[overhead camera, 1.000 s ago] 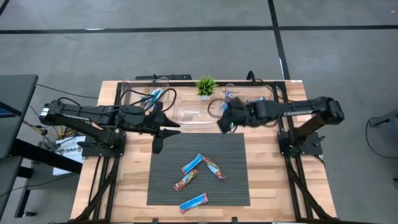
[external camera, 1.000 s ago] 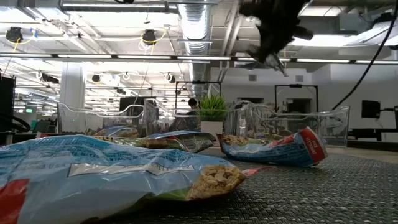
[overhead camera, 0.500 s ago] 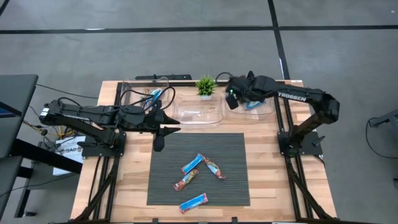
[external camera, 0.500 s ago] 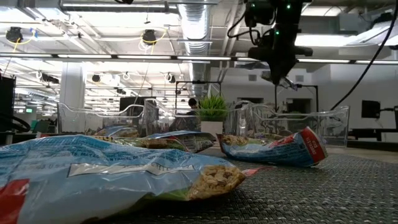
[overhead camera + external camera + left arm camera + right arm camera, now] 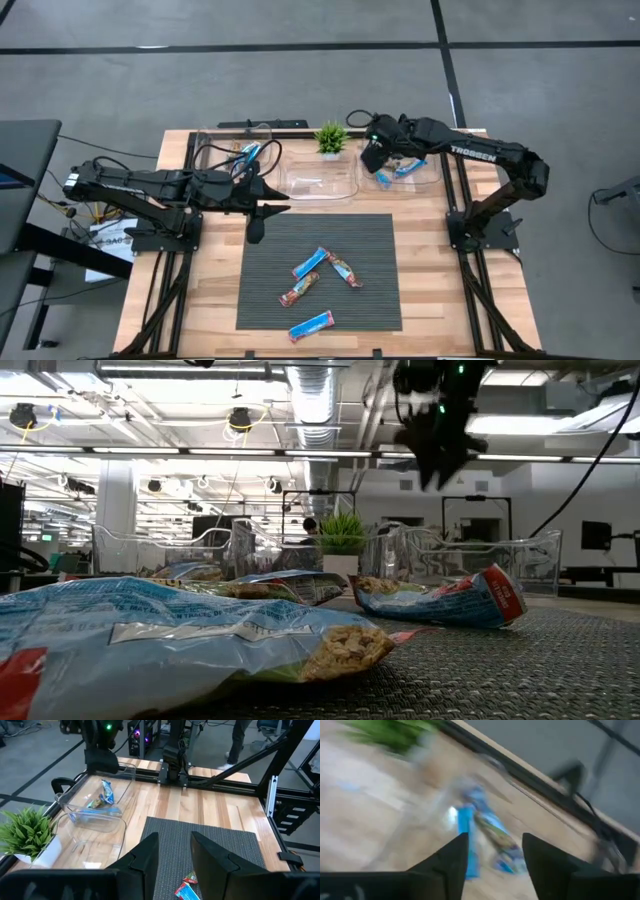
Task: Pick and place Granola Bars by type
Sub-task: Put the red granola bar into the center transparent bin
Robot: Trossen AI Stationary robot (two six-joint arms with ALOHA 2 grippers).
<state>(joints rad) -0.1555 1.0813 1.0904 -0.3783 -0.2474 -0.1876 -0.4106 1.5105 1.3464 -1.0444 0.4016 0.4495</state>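
The wooden table (image 5: 210,300) stood on a grey concrete floor (image 5: 300,90) crossed by dark seam lines. A dark ribbed mat (image 5: 375,290) covered the table's middle, and a small green potted plant (image 5: 331,137) sat at its far edge. A dark desk corner (image 5: 25,180) showed at the left of the overhead view. Level across the table, the room opened into a wide workspace with a silver ventilation duct (image 5: 315,400) overhead, bright ceiling lights (image 5: 60,450), a white column (image 5: 115,505) and pale walls.
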